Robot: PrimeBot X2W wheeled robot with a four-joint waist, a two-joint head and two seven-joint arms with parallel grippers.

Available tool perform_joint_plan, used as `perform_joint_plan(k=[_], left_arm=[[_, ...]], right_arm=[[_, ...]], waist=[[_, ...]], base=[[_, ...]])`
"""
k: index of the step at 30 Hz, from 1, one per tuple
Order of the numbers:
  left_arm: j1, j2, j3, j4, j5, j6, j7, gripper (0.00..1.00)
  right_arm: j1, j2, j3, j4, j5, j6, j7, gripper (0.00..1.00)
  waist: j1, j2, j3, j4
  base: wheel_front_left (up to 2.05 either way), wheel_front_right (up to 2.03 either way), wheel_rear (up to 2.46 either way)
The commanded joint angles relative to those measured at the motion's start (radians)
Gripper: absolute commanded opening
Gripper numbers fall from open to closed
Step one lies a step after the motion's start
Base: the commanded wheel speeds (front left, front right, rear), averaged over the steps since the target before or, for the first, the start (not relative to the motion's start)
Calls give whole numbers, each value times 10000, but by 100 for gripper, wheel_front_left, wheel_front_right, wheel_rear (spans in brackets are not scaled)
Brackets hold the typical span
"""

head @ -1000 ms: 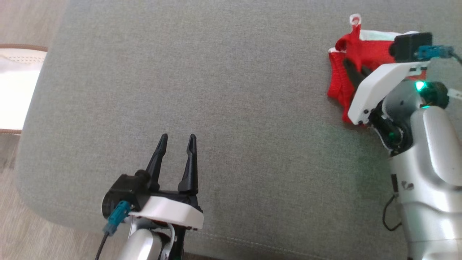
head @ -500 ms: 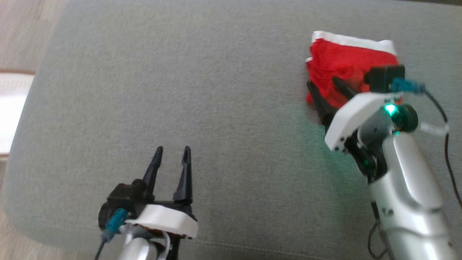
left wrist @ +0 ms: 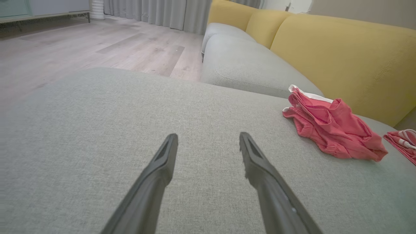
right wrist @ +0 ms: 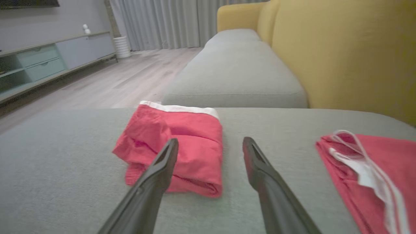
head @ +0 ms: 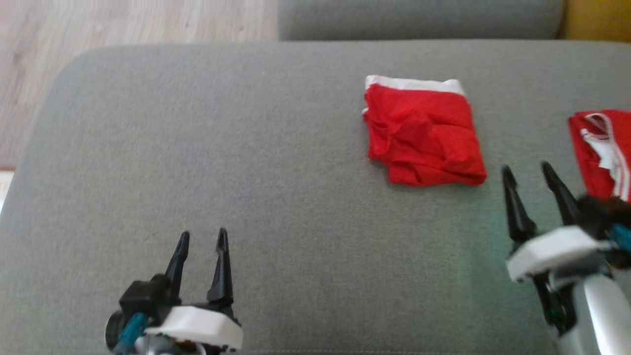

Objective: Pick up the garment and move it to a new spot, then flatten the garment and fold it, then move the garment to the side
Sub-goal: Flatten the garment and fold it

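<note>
Currently folded red garment (head: 424,133) lies on grey cushion (head: 296,197), just fwd-left of R gripper (head: 527,167), not touching; jaws wide, empty. L gripper (head: 202,233) wide too, well apart.

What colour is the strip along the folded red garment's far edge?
White; the strip shows best in the right wrist view.

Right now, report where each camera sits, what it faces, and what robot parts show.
Head view: on the head, looking down on the grey seat cushion; left gripper lower left, right gripper lower right, both open.
Left wrist view: low over the cushion, facing wood floor and yellow backrest; own fingers.
Right wrist view: low, facing the folded red garment; own fingers.
Shared: all three show that garment and a second red garment.
</note>
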Motion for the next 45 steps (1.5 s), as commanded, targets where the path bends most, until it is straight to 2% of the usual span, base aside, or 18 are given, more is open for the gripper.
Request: perform_joint_plan(k=[1, 8, 13, 14, 15, 16, 17, 20, 27, 34, 39, 45], left_arm=[[-14, -16, 443, -402, 160, -43, -78, 100], [315, -16, 652, -441, 275, -121, -78, 100], [318, -16, 716, -533, 285, -180, -78, 100], [273, -16, 721, -568, 278, -189, -78, 100], [219, -16, 715, -600, 270, -196, -78, 100], [167, -16, 699, -618, 258, -200, -78, 100], [115, -16, 659, -618, 245, -210, -78, 100], [-120, -16, 435, -566, 240, -300, -78, 100], [-672, -16, -101, -389, 133, -371, -78, 100], [-841, -16, -441, -277, -100, -201, -78, 100], [-811, -16, -415, -261, -148, -128, -78, 100], [-804, -16, -377, -258, -188, -79, -78, 100]], right_arm=[[73, -144, -111, -301, -222, -9, -483, 100], [741, -5, -707, 82, -500, -9, -1029, 100], [466, 29, -747, 245, -373, -9, -986, 100], [283, -38, -669, 274, -338, -9, -908, 88], [49, -76, -622, 330, -218, -9, -813, 59], [-214, -135, -547, 431, -97, -9, -667, 24], [-507, -271, -436, 540, -98, -9, -527, 0], [-1481, -670, -211, 1081, -322, -9, -203, 0], [-3621, -932, 144, 3297, -719, -9, 325, 0], [-4413, -807, 524, 5280, -914, -9, 111, 0], [-4561, -631, 1468, 5906, -585, -9, -212, 0], [-4368, -561, 3434, 5860, 154, -9, -298, 0]], waist=[[0, -1, -307, -225], [0, -1, -540, -201], [0, -1, -395, -38], [0, -1, -301, -3], [0, -1, -197, 34], [0, -1, -99, 72], [0, -1, 11, 120], [0, -1, 356, 344], [0, -1, 1010, 979], [0, -1, 1186, 1464], [0, -1, 1133, 1498], [0, -1, 990, 1342]], base=[[0, 0, 0], [0, 0, 0], [0, 0, 0], [0, 0, 0], [0, 0, 0], [0, 0, 0], [0, 0, 0], [0, 0, 0], [0, 0, 0], [0, 0, 0], [0, 0, 0], [0, 0, 0]])
